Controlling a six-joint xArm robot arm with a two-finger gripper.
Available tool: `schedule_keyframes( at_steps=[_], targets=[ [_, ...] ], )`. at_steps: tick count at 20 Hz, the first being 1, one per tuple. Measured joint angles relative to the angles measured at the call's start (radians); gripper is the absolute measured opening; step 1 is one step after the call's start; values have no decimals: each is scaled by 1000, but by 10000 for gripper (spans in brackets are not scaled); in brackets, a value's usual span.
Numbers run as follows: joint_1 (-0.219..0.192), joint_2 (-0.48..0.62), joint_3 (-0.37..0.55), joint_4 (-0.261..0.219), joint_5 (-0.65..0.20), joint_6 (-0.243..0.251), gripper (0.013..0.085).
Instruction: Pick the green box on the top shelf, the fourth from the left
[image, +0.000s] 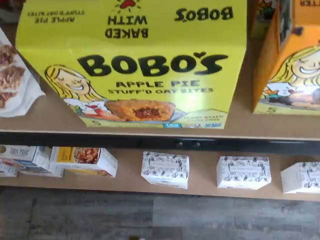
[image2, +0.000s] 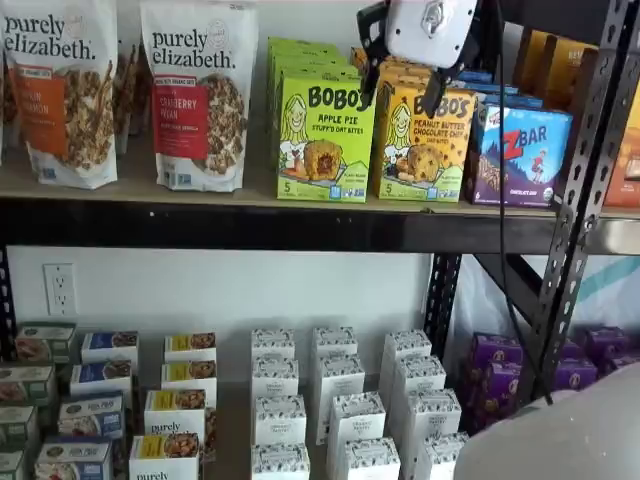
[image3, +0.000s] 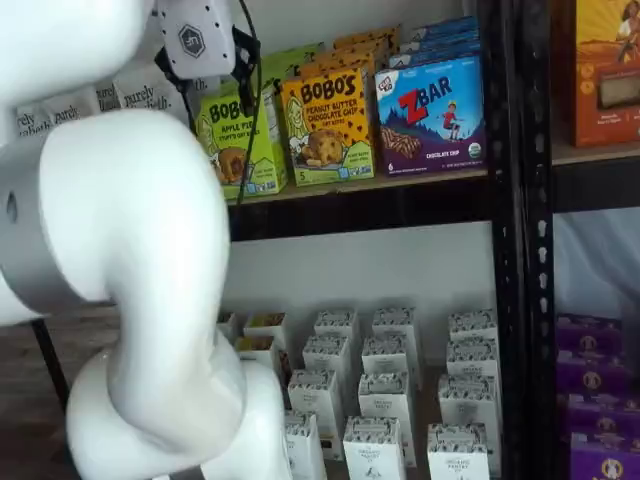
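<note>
The green box (image: 145, 65) is a lime-green Bobo's Apple Pie carton standing upright at the front of the top shelf (image: 240, 122). It fills the middle of the wrist view. In both shelf views the green box (image2: 325, 135) (image3: 240, 140) stands between granola bags and a yellow-orange Bobo's carton. My gripper (image2: 400, 108) hangs from above in front of the shelf, open, with a plain gap between its black fingers (image2: 436, 95) and nothing in them. In a shelf view the gripper (image3: 215, 105) overlaps the green box's upper part; it is apart from the carton.
Purely Elizabeth granola bags (image2: 200, 95) stand left of the green box, the yellow-orange Bobo's carton (image2: 425, 145) and a blue ZBar carton (image2: 520, 155) to its right. Small white boxes (image2: 335, 400) fill the lower level. A black upright (image2: 580, 200) stands right. My white arm (image3: 130, 280) blocks one view's left.
</note>
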Motion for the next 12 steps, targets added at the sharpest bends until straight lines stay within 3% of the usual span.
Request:
schedule_keyframes(
  at_steps=[5,12],
  targets=[
    [16,32,-28,4,-17,14,850],
    [49,74,-59,-24,-72,42,850]
  ],
)
